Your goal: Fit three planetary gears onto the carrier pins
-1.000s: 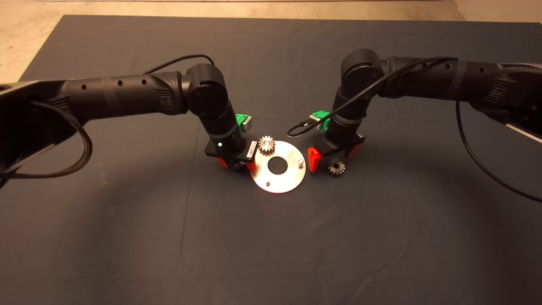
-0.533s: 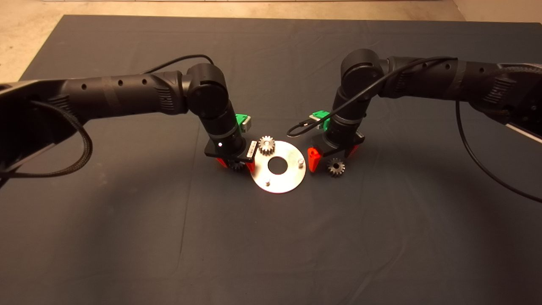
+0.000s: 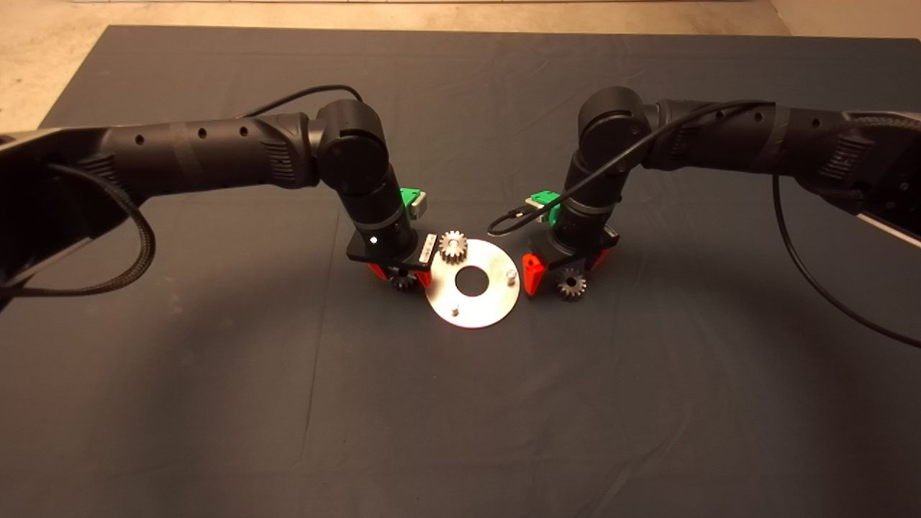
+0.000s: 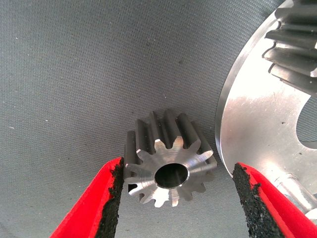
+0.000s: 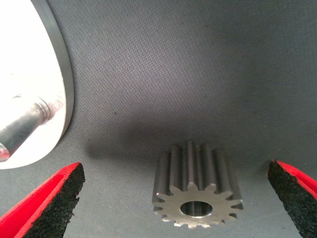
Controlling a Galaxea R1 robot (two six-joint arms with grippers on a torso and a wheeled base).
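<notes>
One gear (image 3: pixel 452 247) seated on the disc (image 3: pixel 483 306), two pins (image 3: pixel 510 275) bare.

Two loose gears lie on the dark mat of the worktop, one either side of the disc. The left gripper (image 4: pixel 176 191) straddles one (image 4: pixel 168 158), fingers spread, one pad touching; the right gripper (image 5: pixel 173 198) brackets the other (image 5: pixel 195 186), fingers wide apart.

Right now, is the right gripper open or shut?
Open: the right gripper has its fingers spread wide around a gear, touching neither side.
</notes>
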